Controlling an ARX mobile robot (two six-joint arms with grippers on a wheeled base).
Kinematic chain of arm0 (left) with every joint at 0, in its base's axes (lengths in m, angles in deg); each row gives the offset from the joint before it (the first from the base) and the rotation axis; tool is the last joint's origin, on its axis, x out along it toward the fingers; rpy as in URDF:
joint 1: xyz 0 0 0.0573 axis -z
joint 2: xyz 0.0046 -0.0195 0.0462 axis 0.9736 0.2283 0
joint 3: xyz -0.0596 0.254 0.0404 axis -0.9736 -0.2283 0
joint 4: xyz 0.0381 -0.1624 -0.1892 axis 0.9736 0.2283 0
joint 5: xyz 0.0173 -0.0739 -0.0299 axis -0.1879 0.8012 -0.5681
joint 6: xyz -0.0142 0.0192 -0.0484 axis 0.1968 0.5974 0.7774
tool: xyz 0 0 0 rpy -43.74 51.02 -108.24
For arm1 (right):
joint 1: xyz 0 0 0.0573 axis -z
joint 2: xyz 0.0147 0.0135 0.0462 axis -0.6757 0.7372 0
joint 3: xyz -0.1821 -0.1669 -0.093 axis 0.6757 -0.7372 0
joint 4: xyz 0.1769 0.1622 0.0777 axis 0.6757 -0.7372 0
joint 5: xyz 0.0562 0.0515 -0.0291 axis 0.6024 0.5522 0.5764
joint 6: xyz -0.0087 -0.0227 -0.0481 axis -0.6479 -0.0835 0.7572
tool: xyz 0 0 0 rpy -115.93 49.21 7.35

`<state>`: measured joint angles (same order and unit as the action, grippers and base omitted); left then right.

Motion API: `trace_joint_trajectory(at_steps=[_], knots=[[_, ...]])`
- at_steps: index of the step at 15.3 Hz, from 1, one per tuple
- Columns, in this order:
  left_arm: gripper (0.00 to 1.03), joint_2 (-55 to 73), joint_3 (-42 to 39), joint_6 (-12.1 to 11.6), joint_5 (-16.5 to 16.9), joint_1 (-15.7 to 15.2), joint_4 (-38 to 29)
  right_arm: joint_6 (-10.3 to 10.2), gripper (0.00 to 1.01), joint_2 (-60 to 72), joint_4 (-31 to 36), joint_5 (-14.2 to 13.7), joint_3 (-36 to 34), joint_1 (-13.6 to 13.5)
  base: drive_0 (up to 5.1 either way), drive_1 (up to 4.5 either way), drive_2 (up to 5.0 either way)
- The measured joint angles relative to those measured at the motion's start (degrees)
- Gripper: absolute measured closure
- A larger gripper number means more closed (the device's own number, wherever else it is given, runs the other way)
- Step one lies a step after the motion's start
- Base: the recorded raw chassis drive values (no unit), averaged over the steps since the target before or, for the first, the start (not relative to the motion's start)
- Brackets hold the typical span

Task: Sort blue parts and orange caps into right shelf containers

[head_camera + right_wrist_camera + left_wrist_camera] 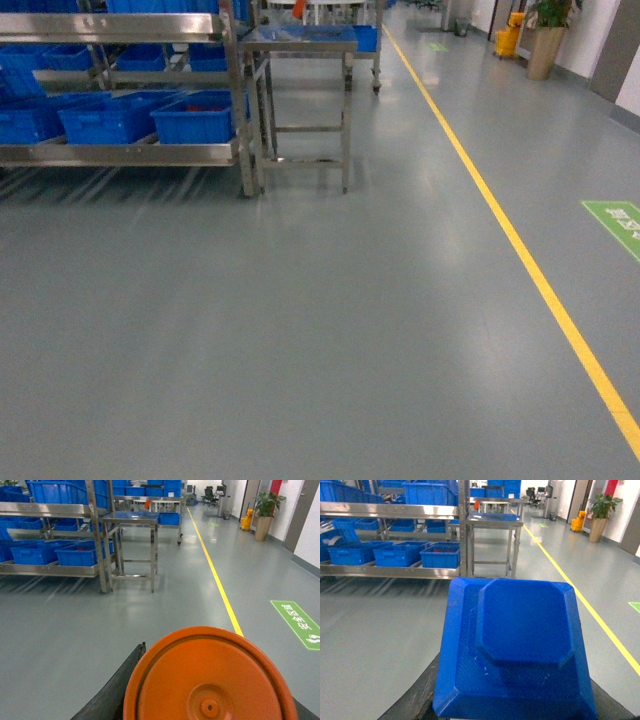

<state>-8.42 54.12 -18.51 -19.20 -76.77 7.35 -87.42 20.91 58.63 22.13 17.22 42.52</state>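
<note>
A chunky blue part (520, 630) fills the lower half of the left wrist view, and my left gripper (515, 707) is shut on it, with dark fingers (415, 700) showing at its sides. In the right wrist view my right gripper (210, 695) is shut on a round orange cap (210, 680), whose flat end faces the camera. Bright blue crates, the containers (195, 118), sit in a row on the low level of a steel shelf (120, 152), far ahead at the left; the same containers (440, 555) (77, 555) appear in both wrist views. Something reddish lies in the rightmost one. Neither gripper shows in the head view.
A steel table (300, 40) stands just right of the shelf, with its legs on the grey floor. A yellow line (520, 250) runs along the floor on the right, beside a green floor mark (618, 220). A potted plant (545, 45) and a yellow bucket (508, 40) stand far back.
</note>
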Motion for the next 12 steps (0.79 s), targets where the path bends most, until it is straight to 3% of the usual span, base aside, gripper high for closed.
trace_joint_trajectory(at_steps=[12], knots=[[0.59, 0.00, 0.00, -0.02, 0.02, -0.02, 0.04, 0.00, 0.57, 0.00, 0.02, 0.00, 0.00, 0.00, 0.1, 4.39, -4.2]])
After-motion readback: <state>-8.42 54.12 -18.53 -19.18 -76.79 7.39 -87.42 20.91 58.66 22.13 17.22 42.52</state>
